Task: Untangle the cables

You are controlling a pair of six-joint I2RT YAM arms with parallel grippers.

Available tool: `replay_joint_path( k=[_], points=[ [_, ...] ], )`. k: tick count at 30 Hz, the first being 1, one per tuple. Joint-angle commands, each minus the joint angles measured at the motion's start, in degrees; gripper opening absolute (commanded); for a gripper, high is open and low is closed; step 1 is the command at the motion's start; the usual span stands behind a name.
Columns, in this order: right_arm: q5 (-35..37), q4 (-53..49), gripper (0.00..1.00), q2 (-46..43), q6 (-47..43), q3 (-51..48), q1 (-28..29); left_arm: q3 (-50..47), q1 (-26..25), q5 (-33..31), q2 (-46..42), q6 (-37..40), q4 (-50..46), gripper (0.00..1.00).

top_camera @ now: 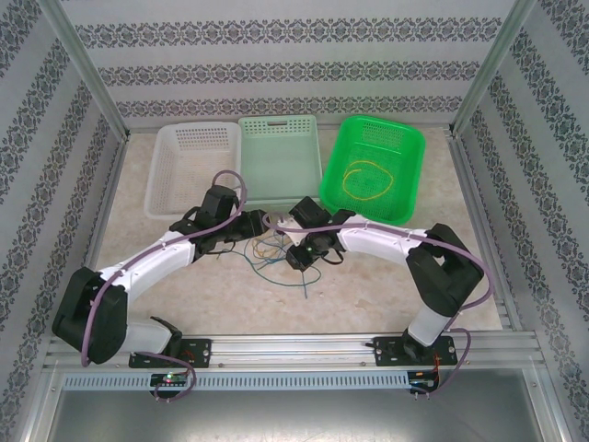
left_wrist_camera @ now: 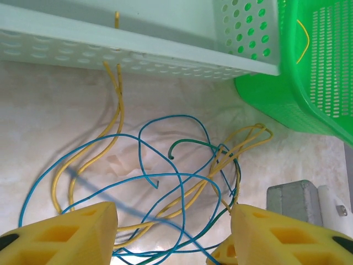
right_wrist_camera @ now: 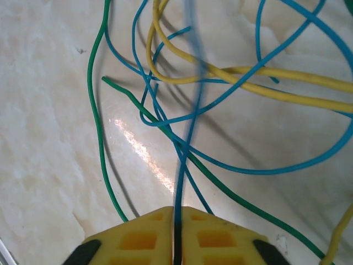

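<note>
The table (top_camera: pixel 386 276) is a pale, cream surface with a faint marbled pattern, glossy enough to show a streak of reflected light in the right wrist view. Wallpaper (top_camera: pixel 276 55) in grey floral bands covers the three sides of the enclosure, with bare metal posts (top_camera: pixel 87 69) at the corners and a metal rail (top_camera: pixel 294 348) along the near edge.

At the far side stand three baskets in a row: a white basket (top_camera: pixel 189 180), a pale green basket (top_camera: pixel 281 170) and a bright green basket (top_camera: pixel 382 136), the last with a yellow loop (top_camera: pixel 366 165) lying in it.

The cables (top_camera: pixel 267 250) lie in a loose tangle at the middle of the table, just in front of the pale green basket and between the two arms. In the left wrist view a yellow cable (left_wrist_camera: pixel 118 105) reaches up against that basket's wall, while a blue cable (left_wrist_camera: pixel 182 117) and a green cable (left_wrist_camera: pixel 193 142) loop across it.

The left gripper (left_wrist_camera: pixel 174 221) hangs over the tangle with its yellow fingers well apart and nothing between them. The right gripper (right_wrist_camera: pixel 177 212) has its fingers pressed together on a blue strand (right_wrist_camera: pixel 185 149), which rises from the seam between them.
</note>
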Motion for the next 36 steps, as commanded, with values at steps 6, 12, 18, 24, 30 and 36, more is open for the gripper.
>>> replay_joint_path(
  k=[6, 12, 18, 24, 30, 36],
  points=[
    [0.74, -6.04, 0.06, -10.38, -1.06, 2.32, 0.58, -0.15, 2.17, -1.11, -1.86, 2.18, -2.12, 0.58],
    [1.25, -7.89, 0.03, -13.98, -1.37, 4.45, 0.44, 1.22, 4.22, -1.97, -3.37, 3.59, -3.44, 0.61],
    [5.86, -0.81, 0.04, -17.25, 3.8, 3.06, -1.54, -0.8, 4.66, -1.03, -7.21, 3.64, 1.16, 0.66],
    [5.66, 15.49, 0.02, -20.12, 13.01, -2.64, -3.6, -3.4, 4.63, 3.25, -8.03, 3.04, 7.57, 0.69],
    [3.53, 14.46, 0.02, -15.43, 11.63, 0.11, -2.55, -3.69, 3.79, 9.64, -4.86, -1.62, 18.09, 0.75],
    [3.26, 14.23, 0.02, -13.15, 10.72, 0.89, -1.88, -4.05, 3.01, 10.85, -4.1, -3.34, 22.09, 0.78]
  ],
)
